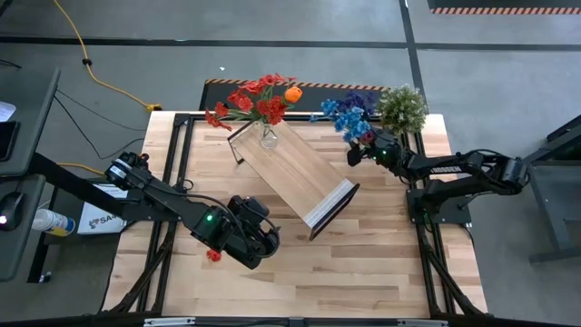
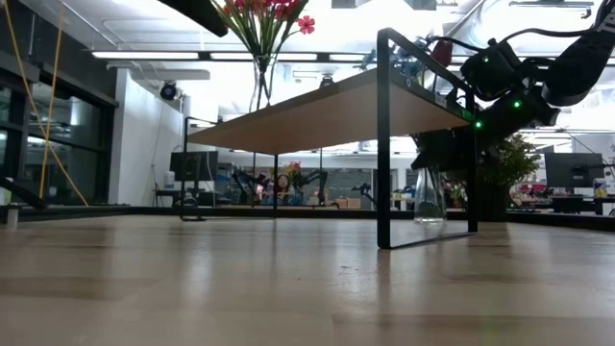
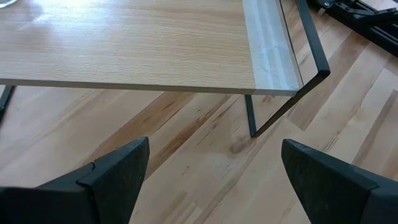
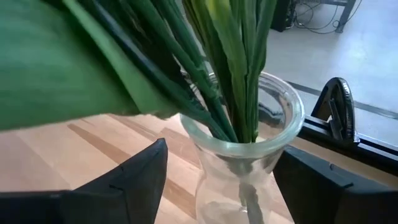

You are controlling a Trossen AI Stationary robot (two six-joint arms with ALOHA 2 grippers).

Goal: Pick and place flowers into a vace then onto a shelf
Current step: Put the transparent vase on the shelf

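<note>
Spanning the table centre diagonally: shelf (image 1: 295, 177), white strip end toward front right, one vase of red flowers (image 1: 259, 100) already on its far end. Second glass vase (image 4: 249, 162) with blue/purple flowers (image 1: 349, 113) standing off the shelf's right side, just beside potted plant (image 1: 402, 106), stems upright. Right gripper (image 1: 363, 150) at that vase, fingers straddling the neck, parted, no visible clamp yet. Left gripper (image 3: 211, 180) fully released, empty, hovering near white strip end. Right arm clearly nearer; shelf lies leftward from it.
</note>
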